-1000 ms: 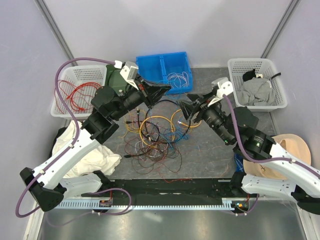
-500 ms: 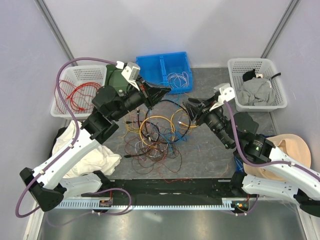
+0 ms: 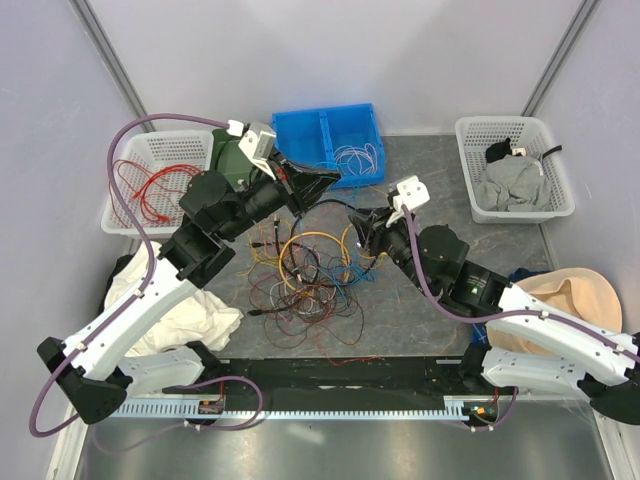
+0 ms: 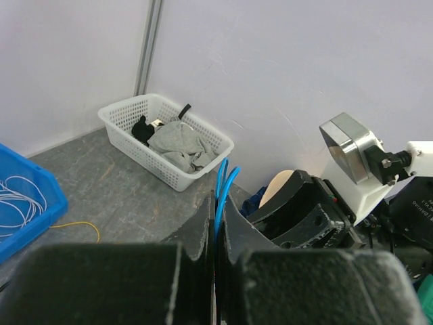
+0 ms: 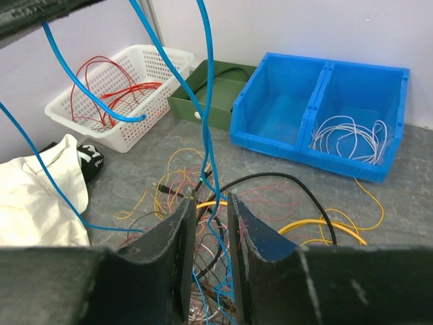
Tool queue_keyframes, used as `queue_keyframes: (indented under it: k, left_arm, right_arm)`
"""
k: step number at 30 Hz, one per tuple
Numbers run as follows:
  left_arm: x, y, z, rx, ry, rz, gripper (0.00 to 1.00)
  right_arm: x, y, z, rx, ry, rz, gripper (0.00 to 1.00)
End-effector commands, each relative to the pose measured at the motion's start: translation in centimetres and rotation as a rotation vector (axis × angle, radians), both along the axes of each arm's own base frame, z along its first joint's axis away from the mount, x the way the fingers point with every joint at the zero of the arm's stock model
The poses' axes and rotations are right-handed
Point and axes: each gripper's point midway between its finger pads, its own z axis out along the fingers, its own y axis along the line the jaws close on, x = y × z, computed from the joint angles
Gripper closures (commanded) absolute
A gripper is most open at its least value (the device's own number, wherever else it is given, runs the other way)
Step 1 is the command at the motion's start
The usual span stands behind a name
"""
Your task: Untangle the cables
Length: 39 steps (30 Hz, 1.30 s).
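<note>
Aloft, a blue strand is pinched by the left tool, pressed together. The right tool is narrowly spread around it.

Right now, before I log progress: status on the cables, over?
Left gripper shut on blue cable, held high. Right gripper open, jaws straddling same cable. Heap of cables knotted below. Nothing in the way.

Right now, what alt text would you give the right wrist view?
The right gripper has its black fingers narrowly apart around a blue wire that runs up from the tangled cables on the grey table. Behind are a blue bin holding white wires, a white basket with red wires, and a green tray.
</note>
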Motion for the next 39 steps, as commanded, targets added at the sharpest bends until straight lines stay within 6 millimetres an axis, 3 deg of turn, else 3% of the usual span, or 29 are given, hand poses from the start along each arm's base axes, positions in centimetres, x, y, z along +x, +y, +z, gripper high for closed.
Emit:
queue_keyframes:
  k: [1,5,6,9,12,14,16,18,20,21,23,24,26,27,35,38,39]
  left_arm:
    - [-1.3,0.7,2.6,-0.031,-0.063,-0.018,0.98]
    - [-1.3,0.7,2.6,-0.03,-0.062,-0.02,0.98]
    - [-1.4,0.8,2.7,-0.031,-0.063,-0.018,0.98]
    - [-1.0,1.1,2.4,-0.018,-0.058,0.01,0.98]
    - [0.8,2.5,1.2,0.005,0.005,0.14,0.98]
    - [2.8,3.8,-1.5,0.062,0.093,0.268,0.98]
    - [4.0,4.8,-3.8,0.1,0.156,0.358,0.98]
    - [4.5,5.3,-6.7,0.144,0.225,0.403,0.96]
    - [4.5,5.7,-8.5,0.163,0.257,0.423,0.84]
    - [4.4,5.7,-10.1,0.181,0.284,0.422,0.64]
    - [4.1,6.0,-11.4,0.189,0.311,0.424,0.54]
    - [3.9,6.0,-12.6,0.201,0.332,0.424,0.43]
    - [3.6,6.2,-13.2,0.205,0.346,0.42,0.28]
    - [3.4,6.2,-13.7,0.217,0.357,0.413,0.01]
    - [2.9,8.3,-13.1,0.234,0.341,0.477,0.0]
    - [2.6,9.3,-11.7,0.174,0.306,0.505,0.0]
    - [1.5,8.4,-10.5,0.142,0.257,0.425,0.0]
  right_arm:
    - [0.7,0.8,1.7,0.063,-0.048,-0.013,0.7]
    - [1.9,1.1,1.0,0.04,-0.048,-0.06,0.86]
    - [2.1,1.1,0.8,0.037,-0.046,-0.071,1.0]
    - [2.0,0.7,0.8,0.04,-0.042,-0.079,1.0]
    - [1.0,-1.8,2.5,0.086,-0.04,-0.115,1.0]
    - [0.5,-3.2,3.3,0.09,-0.031,-0.137,1.0]
    - [-0.3,-5.4,5.4,0.129,-0.045,-0.167,1.0]
    - [-1.0,-7.0,6.6,0.144,-0.051,-0.178,1.0]
    - [-1.6,-8.0,8.4,0.163,-0.063,-0.181,1.0]
    - [-1.8,-8.4,9.2,0.17,-0.072,-0.181,1.0]
    - [-2.2,-9.1,10.9,0.186,-0.089,-0.18,1.0]
    - [-2.3,-9.2,11.3,0.179,-0.098,-0.182,1.0]
    - [-2.4,-9.5,12.4,0.19,-0.111,-0.179,1.0]
    - [-2.4,-9.4,12.7,0.189,-0.113,-0.176,1.0]
    - [-2.7,-8.9,14.8,0.21,-0.133,-0.144,1.0]
    - [-2.8,-8.5,15.7,0.223,-0.139,-0.122,1.0]
    - [-3.1,-8.4,16.4,0.236,-0.143,-0.103,1.0]
